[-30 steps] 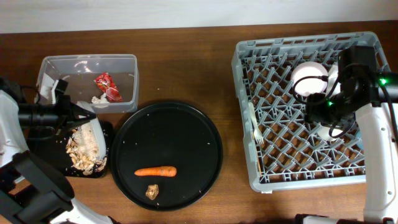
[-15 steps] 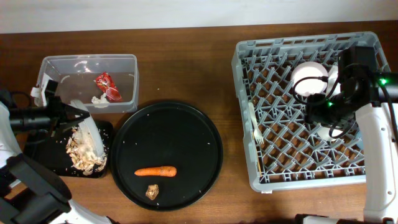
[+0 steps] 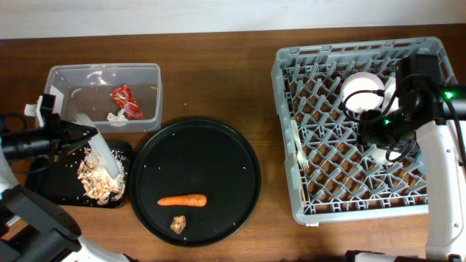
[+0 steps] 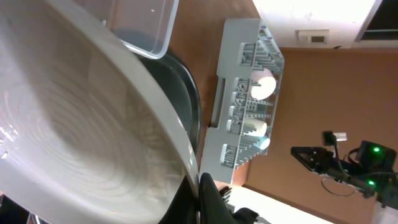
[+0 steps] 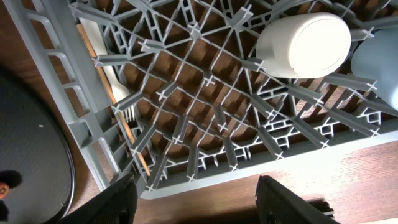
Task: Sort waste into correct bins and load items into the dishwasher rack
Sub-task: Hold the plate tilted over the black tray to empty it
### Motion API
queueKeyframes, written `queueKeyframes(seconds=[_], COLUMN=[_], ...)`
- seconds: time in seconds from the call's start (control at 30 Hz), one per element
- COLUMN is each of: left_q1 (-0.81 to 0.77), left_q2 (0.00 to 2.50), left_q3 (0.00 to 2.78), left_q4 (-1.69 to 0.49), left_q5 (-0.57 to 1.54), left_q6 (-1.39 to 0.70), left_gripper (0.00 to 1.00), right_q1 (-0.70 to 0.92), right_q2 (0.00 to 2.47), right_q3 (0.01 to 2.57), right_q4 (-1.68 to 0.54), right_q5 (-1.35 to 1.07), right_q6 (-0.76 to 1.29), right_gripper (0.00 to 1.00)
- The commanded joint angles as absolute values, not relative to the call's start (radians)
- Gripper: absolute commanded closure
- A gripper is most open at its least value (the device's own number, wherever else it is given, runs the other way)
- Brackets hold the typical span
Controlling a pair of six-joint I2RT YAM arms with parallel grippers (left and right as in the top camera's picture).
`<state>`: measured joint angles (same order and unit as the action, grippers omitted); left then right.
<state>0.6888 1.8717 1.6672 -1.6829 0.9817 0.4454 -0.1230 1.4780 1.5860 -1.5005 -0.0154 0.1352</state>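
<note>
In the overhead view, the left claw (image 3: pixel 79 133) at 9 o'clock is pressed together on the rim of the white plate (image 3: pixel 102 151), which stands steeply tilted over the flat black tray (image 3: pixel 47 182). Pale scraps (image 3: pixel 98 183) lie on that tray below the plate's lower edge. The clear tub (image 3: pixel 87 81) at 10 o'clock contains the red wrapper (image 3: pixel 127 100). The round black tray (image 3: pixel 218 153) at 6 o'clock carries the carrot (image 3: pixel 182 200) and, just beside it, the brown chunk (image 3: pixel 178 224). The rack (image 3: pixel 287 109) occupies the surface at 3 o'clock. The right claw (image 5: pixel 196 183) hangs over the rack, spread and empty. Inside the rack are a white cup (image 5: pixel 305 43), a light-blue cup (image 5: pixel 382 62) and a fork (image 5: pixel 109 74).
</note>
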Motion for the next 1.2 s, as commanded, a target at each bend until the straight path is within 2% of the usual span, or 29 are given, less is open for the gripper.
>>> queueKeyframes(seconds=[0.0, 0.63, 0.73, 0.8, 0.83, 0.87, 0.9, 0.97, 1.17], left_q1=[0.701, 0.723, 0.728, 0.731, 0.731, 0.732, 0.735, 0.744, 0.749], left_q2=[1.838, 1.804, 1.808, 1.810, 1.810, 1.818, 1.822, 1.817, 1.819], left_q3=[1.655, 1.613, 1.613, 1.613, 1.613, 1.613, 1.613, 1.610, 1.607], left_q4=[-1.689, -1.673, -1.600, -1.689, -1.651, -1.624, -1.662, -1.671, -1.685], left_q5=[1.033, 1.052, 1.007, 1.077, 1.068, 1.032, 1.031, 1.055, 1.066], left_q6=[0.463, 0.503, 0.366, 0.533, 0.532, 0.429, 0.400, 0.510, 0.499], left_gripper=[1.00, 1.00, 1.00, 1.00, 1.00, 1.00, 1.00, 1.00, 1.00], right_q1=[-0.126, -0.126, -0.126, -0.126, -0.126, -0.126, -0.126, -0.126, -0.126], right_q2=[1.473, 1.473, 1.473, 1.473, 1.473, 1.473, 1.473, 1.473, 1.473], right_q3=[1.593, 1.593, 1.593, 1.593, 1.593, 1.593, 1.593, 1.593, 1.593], right_q4=[-1.504, -1.511, -1.510, -1.515, -1.515, -1.514, -1.514, -1.517, -1.516], right_q5=[0.001, 0.002, 0.002, 0.005, 0.006, 0.006, 0.006, 0.006, 0.005], right_q6=[0.135, 0.135, 0.135, 0.135, 0.135, 0.135, 0.135, 0.135, 0.135], right_gripper=[0.36, 0.36, 0.36, 0.35, 0.36, 0.36, 0.36, 0.36, 0.35])
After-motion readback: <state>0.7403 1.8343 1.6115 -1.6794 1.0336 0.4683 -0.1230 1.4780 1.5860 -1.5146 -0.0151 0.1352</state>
